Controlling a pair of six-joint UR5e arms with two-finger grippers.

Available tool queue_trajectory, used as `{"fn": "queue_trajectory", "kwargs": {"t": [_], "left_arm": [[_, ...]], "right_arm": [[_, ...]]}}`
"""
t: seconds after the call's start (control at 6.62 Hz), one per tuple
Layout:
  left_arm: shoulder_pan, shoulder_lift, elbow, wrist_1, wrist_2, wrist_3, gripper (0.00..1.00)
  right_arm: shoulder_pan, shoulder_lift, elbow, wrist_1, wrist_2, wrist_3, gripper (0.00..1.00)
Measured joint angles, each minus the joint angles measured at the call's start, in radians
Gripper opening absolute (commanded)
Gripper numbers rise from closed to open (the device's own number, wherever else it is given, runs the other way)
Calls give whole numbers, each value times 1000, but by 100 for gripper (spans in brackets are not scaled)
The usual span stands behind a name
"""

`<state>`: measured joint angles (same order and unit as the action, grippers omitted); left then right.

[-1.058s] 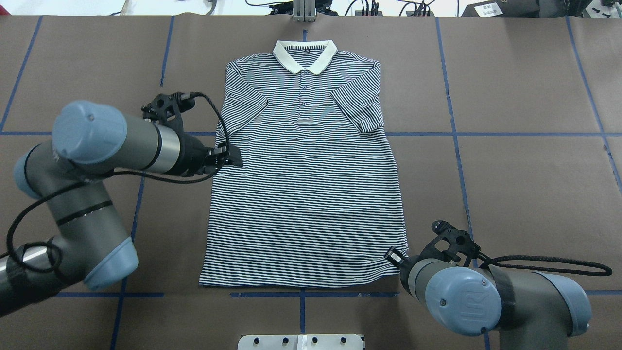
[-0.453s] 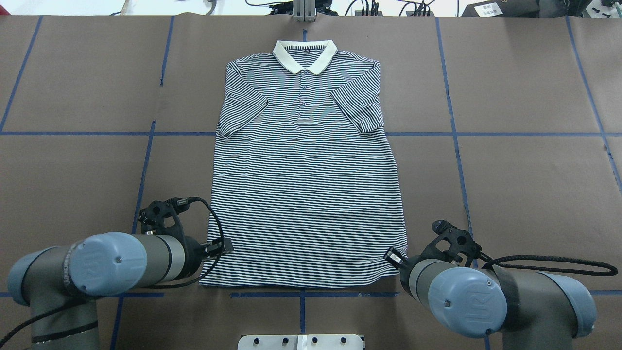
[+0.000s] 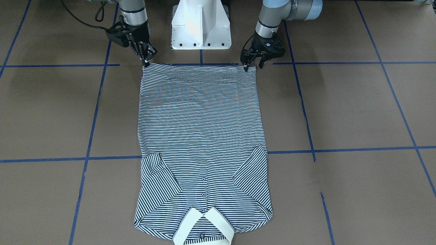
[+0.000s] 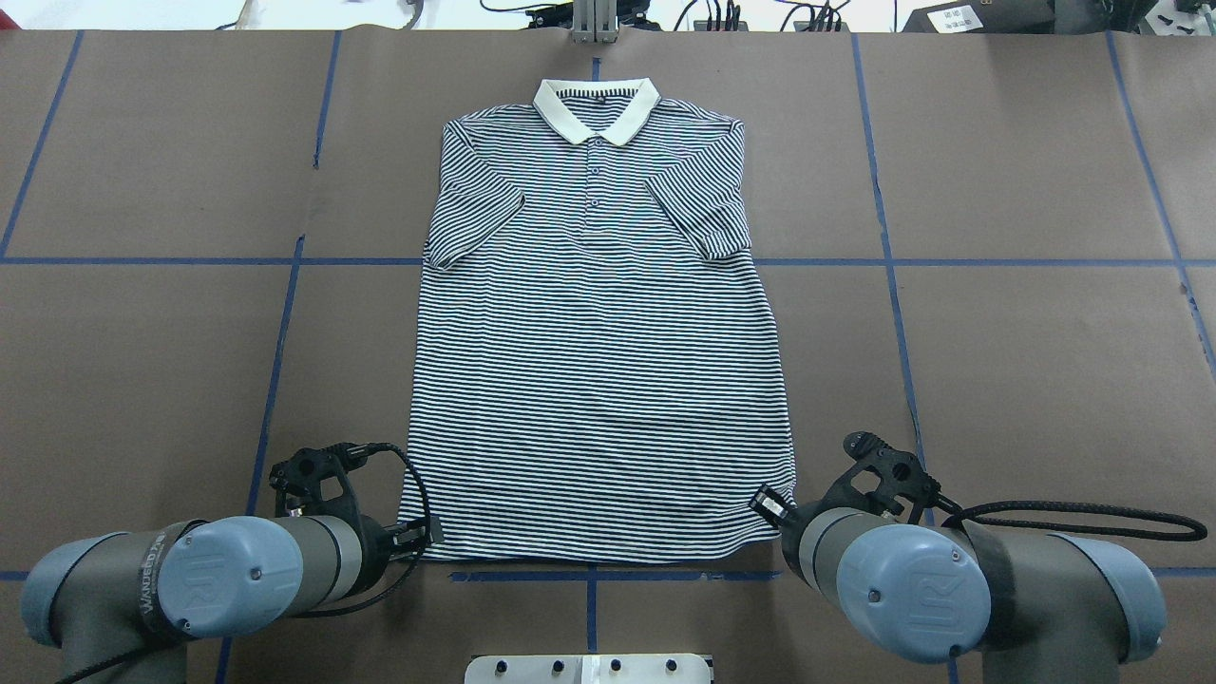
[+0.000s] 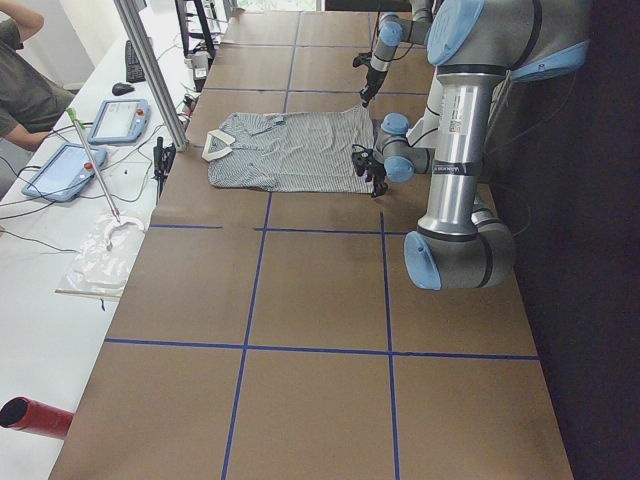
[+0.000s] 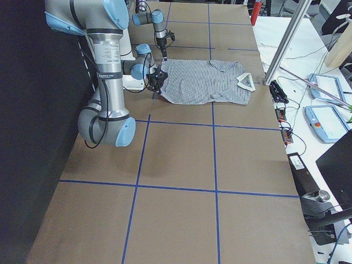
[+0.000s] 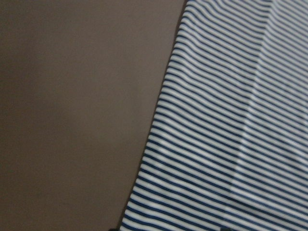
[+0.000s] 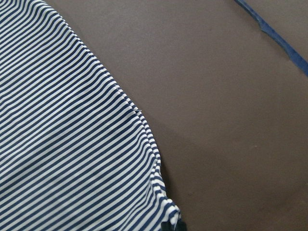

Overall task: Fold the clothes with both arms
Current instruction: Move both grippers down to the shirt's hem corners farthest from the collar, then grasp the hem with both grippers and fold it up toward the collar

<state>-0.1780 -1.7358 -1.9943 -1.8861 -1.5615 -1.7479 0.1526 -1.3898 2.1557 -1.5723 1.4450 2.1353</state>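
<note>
The brown worktop [image 4: 997,380] has the shirt [image 4: 598,380] flat in the middle, face up. The collar [image 4: 596,109] is at the far end and the hem is at the near edge by the robot. Both sleeves [image 3: 160,177] are already tucked in over the chest, so I'd say the prep folds are done. The big fold, hem up to collar, hasn't started, and there may be another one after it.

The left arm [image 4: 228,579] and right arm [image 4: 912,579] are both low at the near end, one on each hem corner. The right tool [image 3: 146,62] looks narrow, with its tips together right on its corner, so it's probably pinching the cloth. The left tool [image 3: 253,65] is spread wide, with one finger [image 3: 246,67] down at its corner and nothing gripped yet. My guess is it needs to close before both lift.
</note>
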Motion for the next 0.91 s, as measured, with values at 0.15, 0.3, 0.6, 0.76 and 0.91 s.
{"fn": "queue_trajectory", "kwargs": {"t": [0.15, 0.3, 0.6, 0.76, 0.91], "left_arm": [[3, 1, -1, 3, 0, -3, 0], [3, 1, -4, 13, 0, -9, 0], [3, -1, -23, 29, -1, -13, 0], [2, 0, -57, 44, -3, -14, 0], [6, 2, -106, 75, -4, -26, 0]], "right_arm": [[0, 1, 1, 0, 0, 0, 0], [-1, 1, 1, 0, 0, 0, 0], [-1, 1, 1, 0, 1, 0, 0], [-4, 1, 4, 0, 0, 0, 0], [-16, -5, 25, 0, 0, 0, 0]]}}
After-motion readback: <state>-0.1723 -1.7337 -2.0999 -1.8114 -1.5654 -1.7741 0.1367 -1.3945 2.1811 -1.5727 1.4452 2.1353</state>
